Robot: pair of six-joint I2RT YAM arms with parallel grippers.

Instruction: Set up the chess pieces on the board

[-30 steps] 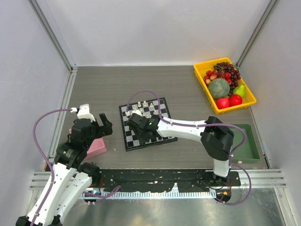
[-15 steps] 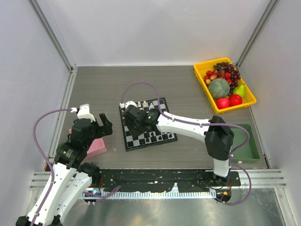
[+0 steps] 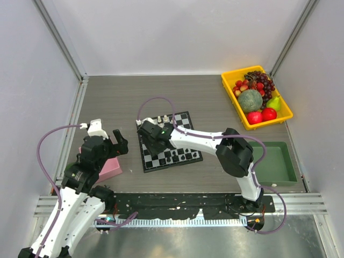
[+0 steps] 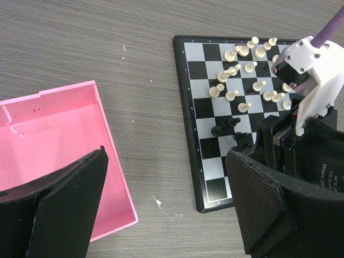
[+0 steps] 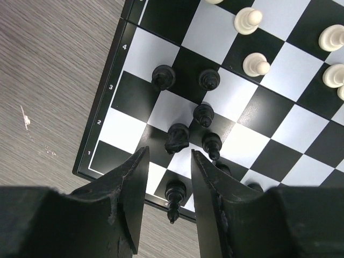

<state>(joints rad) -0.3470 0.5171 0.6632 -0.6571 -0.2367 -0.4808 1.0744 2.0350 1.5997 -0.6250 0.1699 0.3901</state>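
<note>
The checkered board (image 3: 156, 161) lies mid-table. Small white chess pieces (image 3: 163, 119) cluster at its far side, black chess pieces (image 3: 180, 156) along its near side. My right gripper (image 3: 153, 134) hovers over the board's left part. In the right wrist view the board (image 5: 279, 129) fills the frame and my right gripper (image 5: 169, 160) is open, its fingers on either side of a standing black piece (image 5: 173, 196) without touching it. A black knight (image 5: 177, 137) stands just beyond. My left gripper (image 3: 110, 142) is open and empty over the pink box (image 3: 107, 167).
In the left wrist view the pink box (image 4: 48, 140) is left of the board (image 4: 201, 80), with bare table between them. A yellow tray (image 3: 231, 88) of fruit stands far right. A green bin (image 3: 285, 161) sits at the right.
My right gripper has moved slightly towards the board's far side. The left arm has not moved.
</note>
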